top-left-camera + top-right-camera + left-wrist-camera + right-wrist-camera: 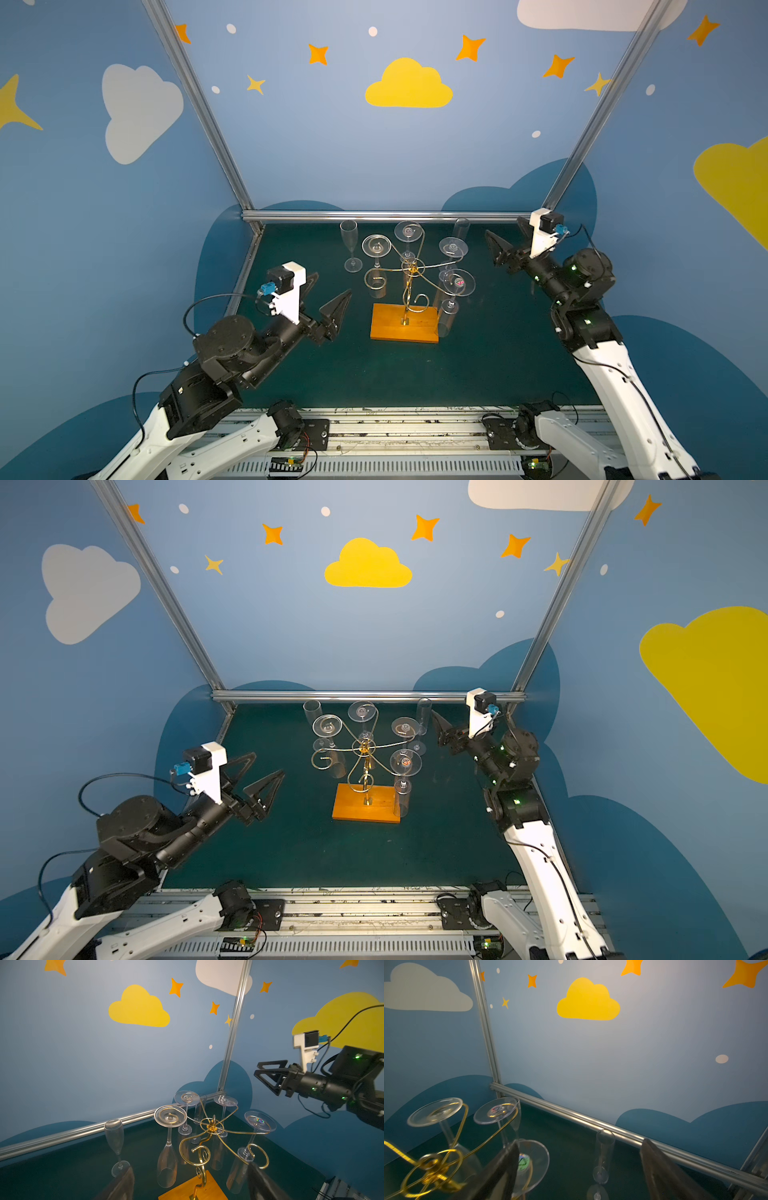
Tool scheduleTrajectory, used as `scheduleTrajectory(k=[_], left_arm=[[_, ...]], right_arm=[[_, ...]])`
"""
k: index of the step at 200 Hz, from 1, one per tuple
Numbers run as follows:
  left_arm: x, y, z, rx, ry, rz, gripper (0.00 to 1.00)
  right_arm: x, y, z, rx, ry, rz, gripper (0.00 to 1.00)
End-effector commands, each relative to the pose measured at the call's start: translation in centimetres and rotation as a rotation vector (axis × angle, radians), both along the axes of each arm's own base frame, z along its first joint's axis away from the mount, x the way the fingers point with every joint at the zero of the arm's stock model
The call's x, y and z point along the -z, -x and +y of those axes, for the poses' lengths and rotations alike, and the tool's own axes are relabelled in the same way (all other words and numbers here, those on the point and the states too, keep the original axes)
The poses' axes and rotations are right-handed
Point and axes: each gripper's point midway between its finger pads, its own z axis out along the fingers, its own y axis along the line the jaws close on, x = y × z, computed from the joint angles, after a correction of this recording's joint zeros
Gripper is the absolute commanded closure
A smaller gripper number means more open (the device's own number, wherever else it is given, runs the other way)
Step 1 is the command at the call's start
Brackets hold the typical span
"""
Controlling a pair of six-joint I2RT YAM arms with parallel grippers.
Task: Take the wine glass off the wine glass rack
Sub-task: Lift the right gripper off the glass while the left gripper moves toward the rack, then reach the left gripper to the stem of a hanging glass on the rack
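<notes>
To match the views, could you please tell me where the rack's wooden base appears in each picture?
In both top views: the wooden base sits at centre.
Left wrist: wooden base cut off at bottom edge.
Right wrist: not in view.
Shared landmark: the rack's gold hub, in all four.

Gold wire wine glass rack (411, 269), upright, four clear wine glasses (376, 246) hanging inverted

Blue walls (311, 145) with a yellow cloud (409, 85) and stars (318, 54) enclose a green tabletop (415, 374).
</notes>
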Motion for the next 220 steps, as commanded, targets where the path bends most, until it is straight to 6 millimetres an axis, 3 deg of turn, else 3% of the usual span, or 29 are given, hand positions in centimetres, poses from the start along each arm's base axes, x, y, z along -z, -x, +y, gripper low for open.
scheduleTrajectory(k=[1,35,52,76,108,220], left_arm=[[0.0,-1.2,-0.5,-0.022,-0.046,0.065,0.16],[-0.9,-3.7,-1.4,0.027,0.041,0.196,0.16],[0.2,-5.9,-2.1,0.067,0.088,0.280,0.16],[2.0,-8.8,-2.5,0.101,0.217,0.445,0.17],[1.9,-11.6,-2.5,0.174,0.469,0.508,0.22],[5.4,-13.9,-3.9,0.247,0.554,0.697,0.29]], right_arm=[[0.9,3.6,0.7,-0.079,0.040,0.110,0.10],[-0.5,7.3,-0.6,-0.051,0.014,0.103,0.10],[-1.0,8.8,-1.0,-0.049,0.006,0.086,0.10],[-1.2,10.2,-1.5,-0.036,-0.007,0.086,0.10],[-0.7,11.2,-2.0,-0.019,-0.005,0.139,0.10],[1.0,11.4,-1.3,-0.065,-0.049,0.215,0.10]])
